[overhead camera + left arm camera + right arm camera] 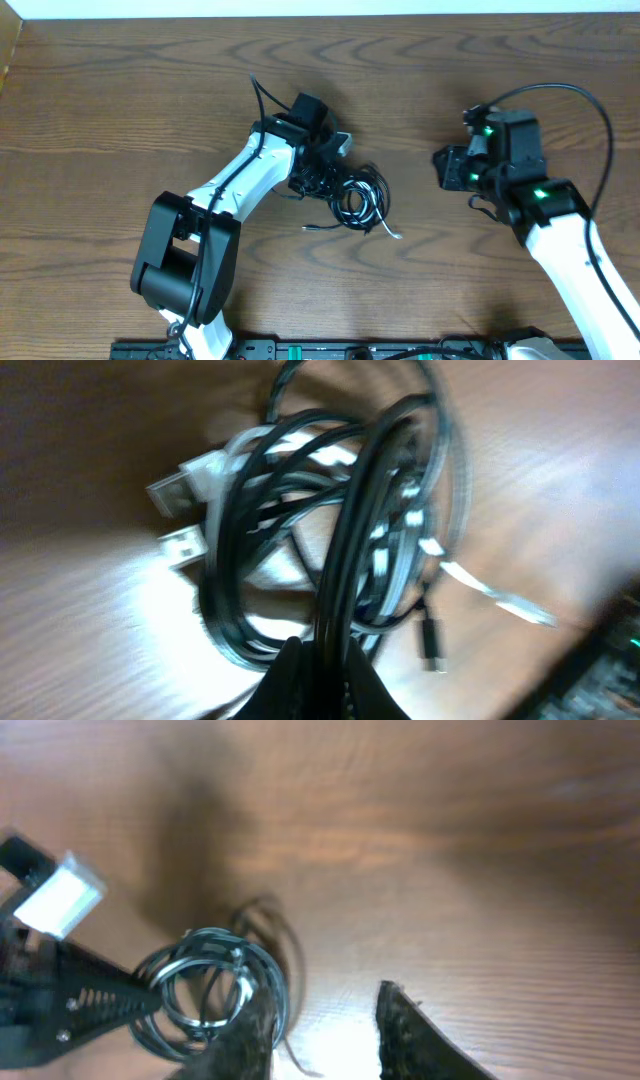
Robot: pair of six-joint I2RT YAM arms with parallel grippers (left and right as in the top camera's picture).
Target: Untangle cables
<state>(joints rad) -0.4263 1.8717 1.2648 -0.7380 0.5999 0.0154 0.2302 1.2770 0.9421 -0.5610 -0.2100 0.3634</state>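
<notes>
We see the left gripper (315,665) clamped on the cables (358,195) in the middle of the table (120,100); the right gripper (320,1035), fingers apart, hangs well to their right.

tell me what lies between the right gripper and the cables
Only bare table: in the overhead view, nothing sits between the right gripper and the cables.

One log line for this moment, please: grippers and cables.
left gripper: shut on cables | right gripper: open, empty | cables: tangled bundle
</notes>
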